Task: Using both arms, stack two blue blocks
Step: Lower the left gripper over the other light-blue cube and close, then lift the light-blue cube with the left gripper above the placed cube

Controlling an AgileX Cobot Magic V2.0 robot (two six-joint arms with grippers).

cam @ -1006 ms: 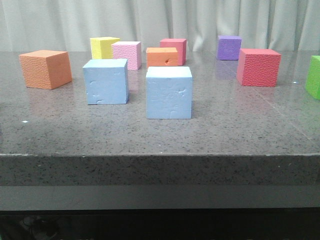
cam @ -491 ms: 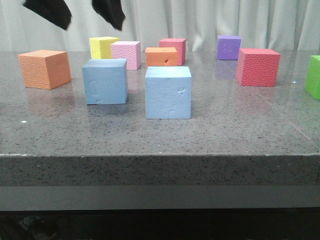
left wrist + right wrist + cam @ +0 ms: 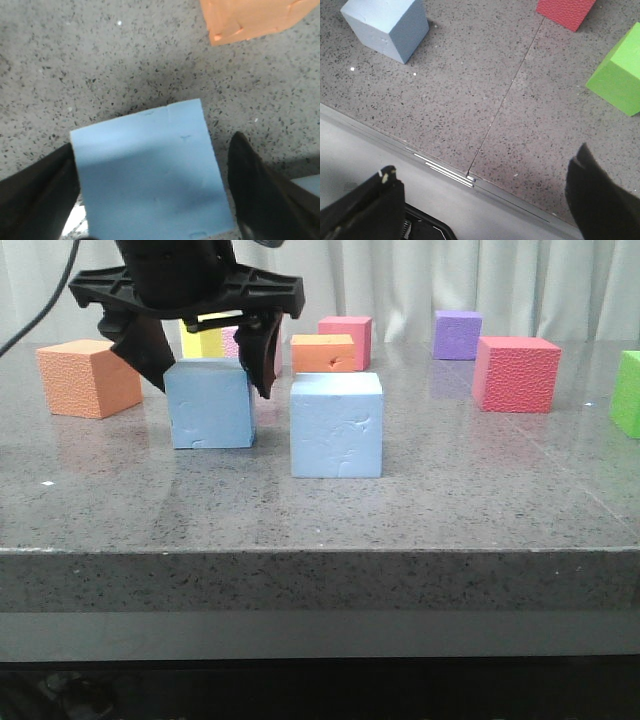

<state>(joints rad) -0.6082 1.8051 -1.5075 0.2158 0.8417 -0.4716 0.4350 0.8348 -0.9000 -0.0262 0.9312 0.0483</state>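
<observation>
The smooth blue block (image 3: 210, 408) with jigsaw cut lines sits on the table left of centre. My left gripper (image 3: 210, 388) is open and straddles its top, one finger on each side. In the left wrist view the block (image 3: 150, 175) fills the gap between the black fingers (image 3: 260, 190). The larger blue block (image 3: 337, 425) stands just to its right and nearer the front; it also shows in the right wrist view (image 3: 387, 25). My right gripper (image 3: 480, 200) is open and empty over the table's front edge, out of the front view.
An orange cube (image 3: 88, 377) stands at far left. A small orange block (image 3: 323, 353), a red-pink one (image 3: 347, 332) and a purple cube (image 3: 458, 335) stand at the back. A red cube (image 3: 516, 373) and a green cube (image 3: 628, 390) stand at right.
The left gripper has come down from the top of the view and now straddles the smooth blue block. The blocks have not moved.
</observation>
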